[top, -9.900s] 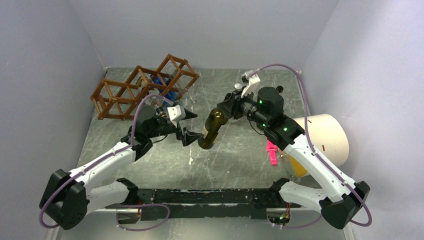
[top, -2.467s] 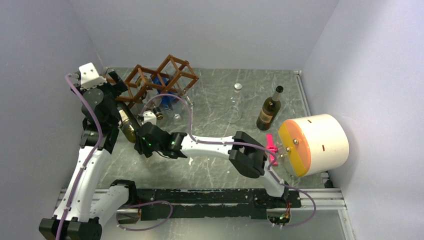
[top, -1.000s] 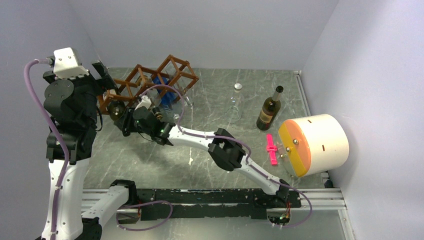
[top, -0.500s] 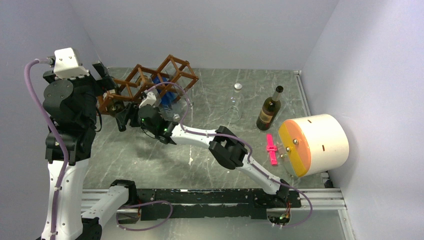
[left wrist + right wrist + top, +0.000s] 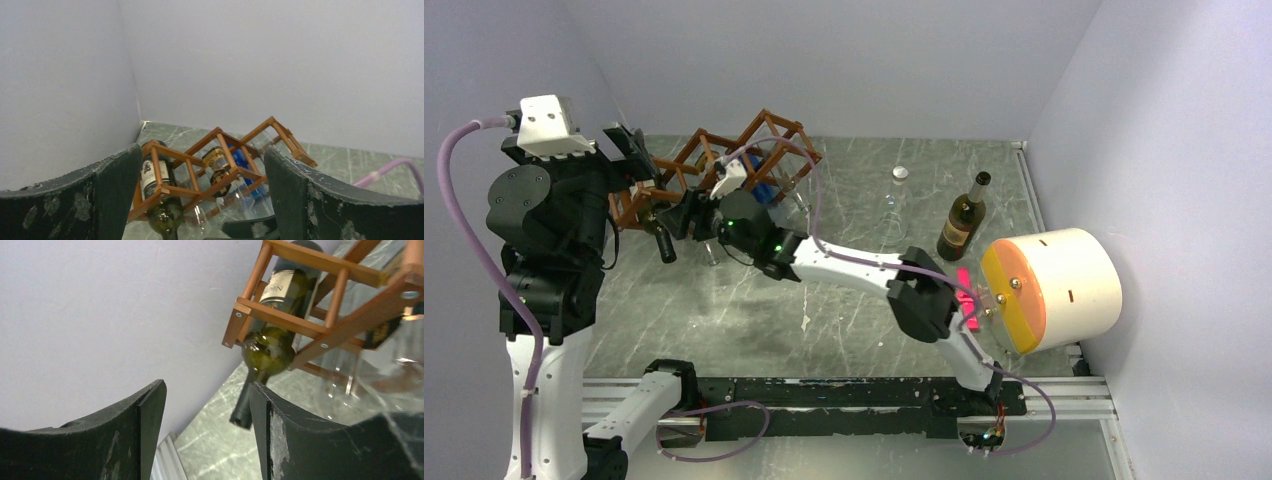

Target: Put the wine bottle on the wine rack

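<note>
Both left gripper and right gripper gape empty above grey marbled table, pale walls around; wine bottle seemingly rests in wine rack.

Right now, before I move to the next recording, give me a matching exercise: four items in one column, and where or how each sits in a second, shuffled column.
Things:
1. green wine bottle
2. clear bottle with a white cap
3. blue bottle
4. white cylinder

Places:
A. on its side at the right of the table, orange end face showing
B. standing upright on the table, apart from the rack
C. in the left end cell of the wine rack, neck poking out
D. inside the rack, nearer its right end

Pairs: 1-C, 2-B, 3-D, 4-A
</note>
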Available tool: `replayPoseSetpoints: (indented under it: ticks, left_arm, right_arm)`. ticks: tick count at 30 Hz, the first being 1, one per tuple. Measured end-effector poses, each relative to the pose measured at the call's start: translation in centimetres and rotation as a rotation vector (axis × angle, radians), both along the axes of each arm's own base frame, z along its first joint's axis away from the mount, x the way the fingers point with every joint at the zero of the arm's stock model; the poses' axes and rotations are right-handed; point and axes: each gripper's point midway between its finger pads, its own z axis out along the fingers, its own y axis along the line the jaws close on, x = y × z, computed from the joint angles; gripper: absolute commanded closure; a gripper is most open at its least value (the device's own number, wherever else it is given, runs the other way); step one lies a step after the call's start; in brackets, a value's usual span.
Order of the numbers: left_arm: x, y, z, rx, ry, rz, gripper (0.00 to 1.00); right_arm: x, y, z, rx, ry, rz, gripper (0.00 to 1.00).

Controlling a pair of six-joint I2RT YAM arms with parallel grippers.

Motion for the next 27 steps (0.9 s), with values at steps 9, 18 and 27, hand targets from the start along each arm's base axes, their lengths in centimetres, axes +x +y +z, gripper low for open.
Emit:
replayPoseSetpoints:
  ticks: [9, 18, 27]
  left_arm:
    - [-0.2, -3.3, -2.7, 0.004, 0.055, -0.186, 0.05]
    - [0.0, -6.7, -9.7, -0.042, 0.171, -0.369, 0.05]
    - [0.1, -8.7, -11.5, -0.092, 0.143, -0.473, 0.05]
  right_arm:
    - [2.0, -10.9, 2.8, -0.204, -0.053, -0.105, 0.35]
    - [3.5, -25.4, 5.7, -0.425, -0.104, -0.398, 0.30]
    - [6.4, -39.5, 6.8, -0.597, -0.125, -0.784, 0.23]
